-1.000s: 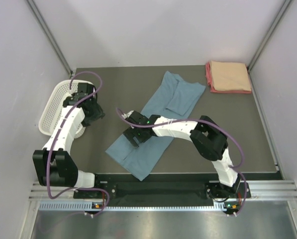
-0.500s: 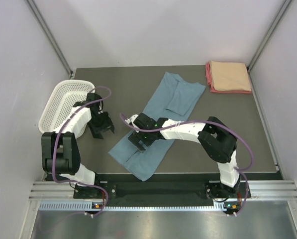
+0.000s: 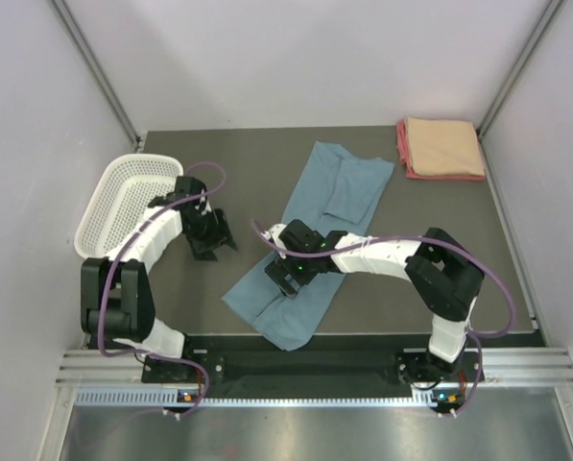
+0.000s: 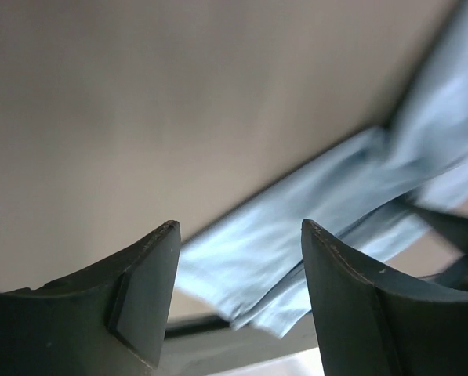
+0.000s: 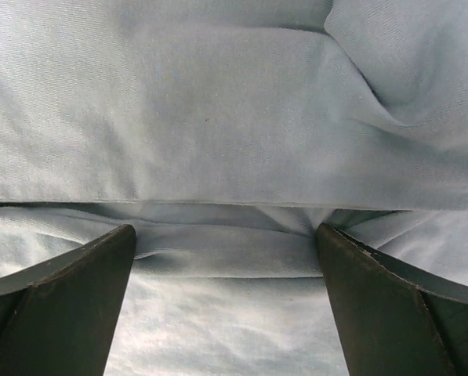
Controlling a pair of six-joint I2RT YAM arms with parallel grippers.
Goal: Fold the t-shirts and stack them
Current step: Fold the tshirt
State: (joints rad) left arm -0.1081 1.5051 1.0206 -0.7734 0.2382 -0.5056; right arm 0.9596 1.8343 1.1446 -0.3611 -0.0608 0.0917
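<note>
dark table (image 3: 459,269) holds the blue shirt (image 3: 339,187) slanting across its middle, likely limp and light; your right gripper (image 5: 226,231) hangs spread over its near half, left gripper (image 4: 240,225) spread to its left, so you'd best pinch hem corners.

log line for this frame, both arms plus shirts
left gripper open above table | right gripper open over blue-grey shirt | folded shirts stacked, far right corner

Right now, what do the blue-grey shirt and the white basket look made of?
Blue-grey shirt: soft cloth, matte, probably cotton-like. It lies limp with creases, and the right wrist view shows a fine weave and a stitched seam.
Basket: looks like white moulded plastic. Its rigid open-mesh walls hold their shape. Sheen is hard to judge at this size.
</note>
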